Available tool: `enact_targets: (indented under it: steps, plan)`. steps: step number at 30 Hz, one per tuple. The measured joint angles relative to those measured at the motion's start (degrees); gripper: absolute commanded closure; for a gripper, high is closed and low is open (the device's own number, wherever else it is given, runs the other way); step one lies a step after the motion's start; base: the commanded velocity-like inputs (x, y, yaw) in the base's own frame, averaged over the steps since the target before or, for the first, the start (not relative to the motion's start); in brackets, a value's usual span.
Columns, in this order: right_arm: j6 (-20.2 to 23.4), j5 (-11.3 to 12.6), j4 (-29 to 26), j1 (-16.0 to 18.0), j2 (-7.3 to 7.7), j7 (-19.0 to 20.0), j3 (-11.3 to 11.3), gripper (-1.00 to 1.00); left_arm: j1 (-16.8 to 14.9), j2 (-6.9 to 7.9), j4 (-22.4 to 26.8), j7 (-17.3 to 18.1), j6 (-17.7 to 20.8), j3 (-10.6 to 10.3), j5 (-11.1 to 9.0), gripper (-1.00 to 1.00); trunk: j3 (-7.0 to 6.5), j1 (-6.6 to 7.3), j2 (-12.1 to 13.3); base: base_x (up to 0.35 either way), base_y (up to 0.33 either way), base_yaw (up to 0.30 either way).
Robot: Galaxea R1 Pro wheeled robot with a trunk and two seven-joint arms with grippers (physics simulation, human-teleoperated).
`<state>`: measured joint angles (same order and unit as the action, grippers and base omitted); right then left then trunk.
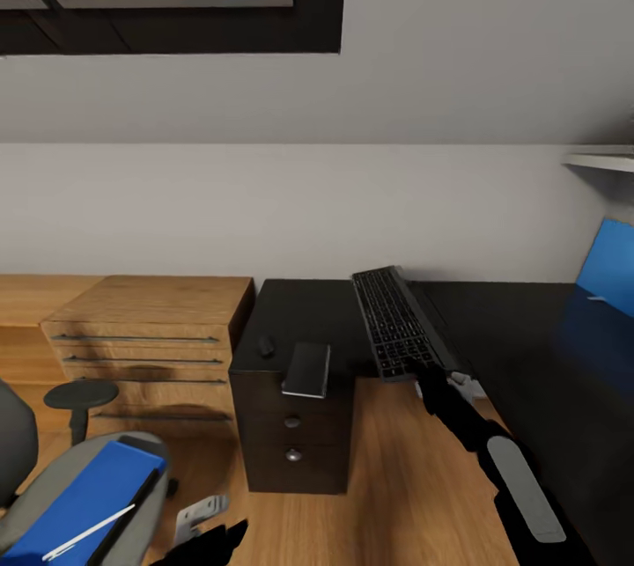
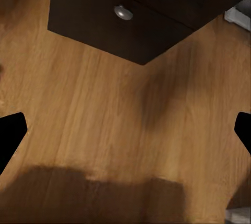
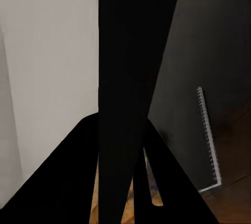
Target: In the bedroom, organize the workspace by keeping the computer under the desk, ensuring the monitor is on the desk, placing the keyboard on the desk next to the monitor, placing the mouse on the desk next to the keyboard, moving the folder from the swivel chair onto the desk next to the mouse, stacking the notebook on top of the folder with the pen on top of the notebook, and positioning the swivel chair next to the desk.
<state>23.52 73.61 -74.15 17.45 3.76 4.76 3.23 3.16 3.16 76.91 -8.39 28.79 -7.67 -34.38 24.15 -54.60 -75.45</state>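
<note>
Right arm — glossy black segmented shell, one long light-grey oval panel along the forearm. Right gripper black, blunt. Left gripper — matte black, angular; in the left wrist view, black fingers with slanted, chamfered tips.

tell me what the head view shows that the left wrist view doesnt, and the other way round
Head view alone: the keyboard gripped at its near end by the right gripper, the notebook overhanging the desk edge, the folder with the pen on it on the swivel chair, and a light-wood chest.

Left wrist view alone: the left gripper's open fingertips over bare floor.

Both: the black drawer pedestal with its round knob and the wooden floor.
</note>
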Motion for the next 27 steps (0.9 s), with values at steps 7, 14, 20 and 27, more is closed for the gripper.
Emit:
enact_targets:
  steps: [7, 14, 20, 27]
  plan:
    - [2.09, 0.77, -1.37, -0.24, 0.20, -4.17, 1.36, 1.00, 0.01, -0.13, -0.45, -0.01, -1.53, -0.40, 0.59, -1.00, -1.26, 1.56, 2.81, -0.247, 0.000, 0.000]
    - [1.83, 0.69, -1.28, -1.09, 0.52, -4.22, 1.84, 1.00, 0.01, -0.14, -0.47, -0.18, -1.74, -0.47, 0.62, -1.00, -2.52, 3.11, 5.62, -0.021, 0.000, 0.000]
    - [1.69, 0.85, -1.05, -1.70, 0.48, -4.21, 1.86, 1.00, 0.01, -0.14, -1.34, -0.13, -1.71, -0.52, 0.62, -1.00, -3.60, 4.43, 8.02, -0.001, 0.000, 0.000]
    - [1.74, 0.44, -1.09, -1.76, 0.48, -4.41, 1.87, 1.00, -0.01, 0.06, -7.44, 0.13, -1.85, -0.52, 0.88, -1.00, -3.60, 4.40, 8.04, -0.202, 0.000, -0.176]
